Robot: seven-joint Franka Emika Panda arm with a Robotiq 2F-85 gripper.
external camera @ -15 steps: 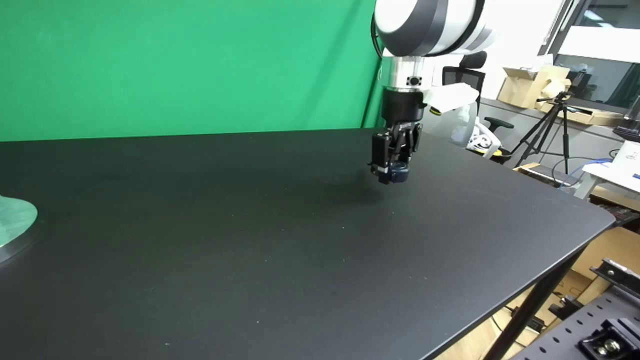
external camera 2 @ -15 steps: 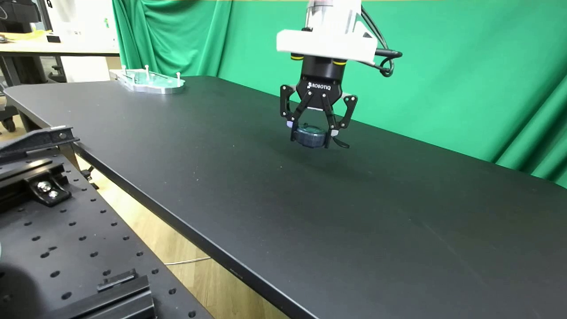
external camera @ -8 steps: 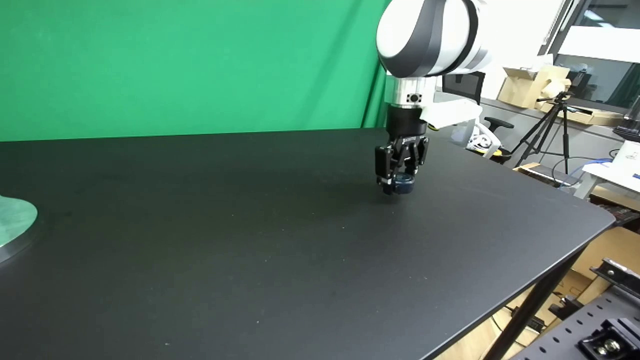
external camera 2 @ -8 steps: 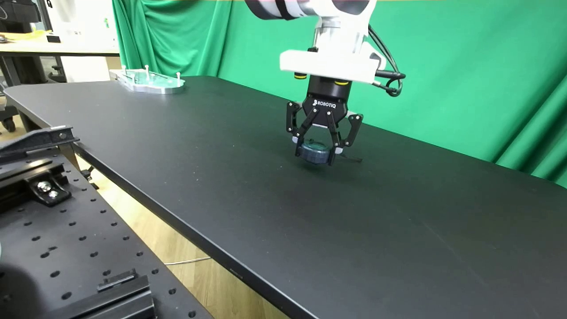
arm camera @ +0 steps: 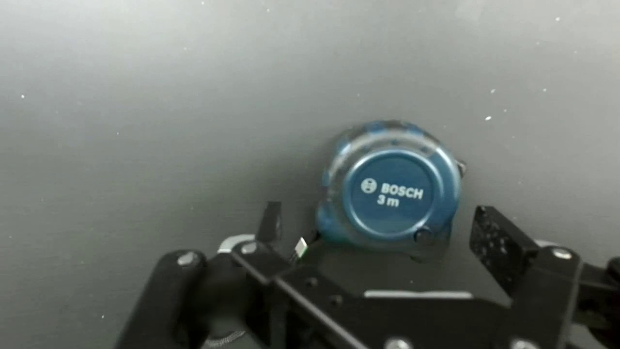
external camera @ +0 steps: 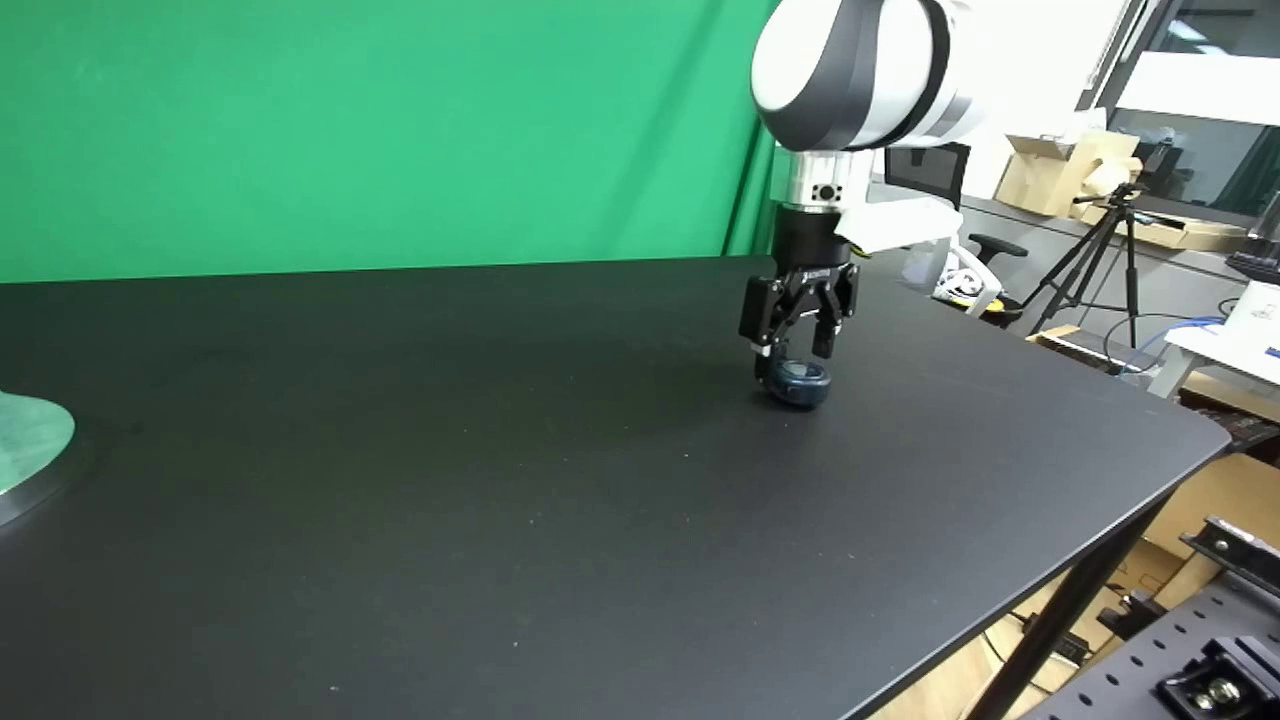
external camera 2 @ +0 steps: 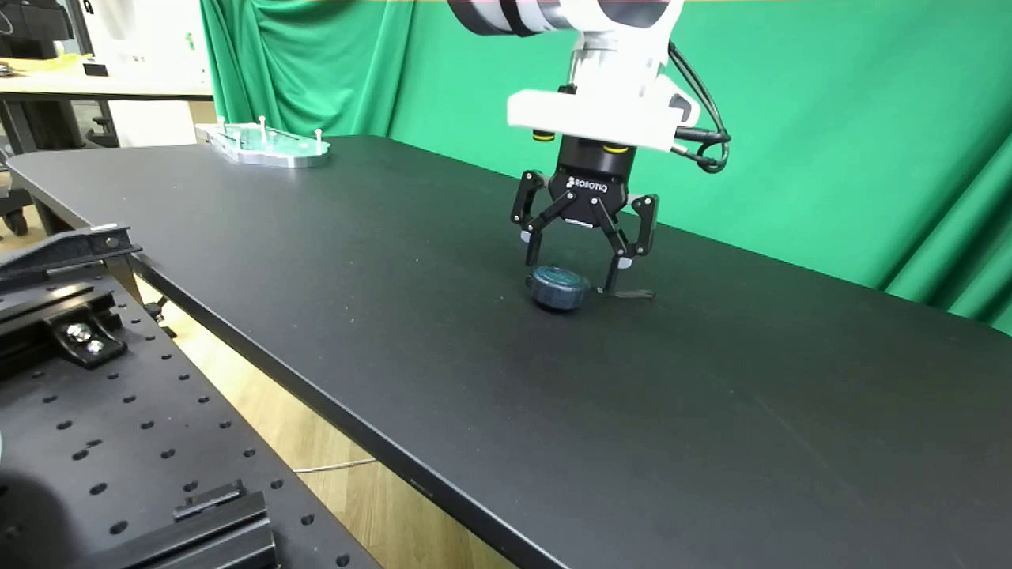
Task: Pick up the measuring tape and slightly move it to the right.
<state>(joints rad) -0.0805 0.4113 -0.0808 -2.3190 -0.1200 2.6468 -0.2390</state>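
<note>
The measuring tape (arm camera: 390,194), a round blue case marked with white lettering, rests on or just at the black table in the wrist view, its face up. My gripper (external camera 2: 571,276) stands open over it, with the fingers (arm camera: 501,242) apart from the case on both sides. In an exterior view a gap shows between the fingertips and the tape's sides, and a short dark strap (external camera 2: 632,294) trails off beside one finger. The tape (external camera: 800,384) sits low under the gripper in an exterior view, partly behind a finger.
The black table (external camera: 500,500) stretches around the tape, and its edge runs off on one side. A clear plate with metal posts (external camera 2: 269,146) stands at the table's far end. A perforated metal board (external camera 2: 142,442) lies beyond the table edge.
The arm has come down with the tape, lowering it to the table. Since half a second ago the fingers have spread and let go of it.
</note>
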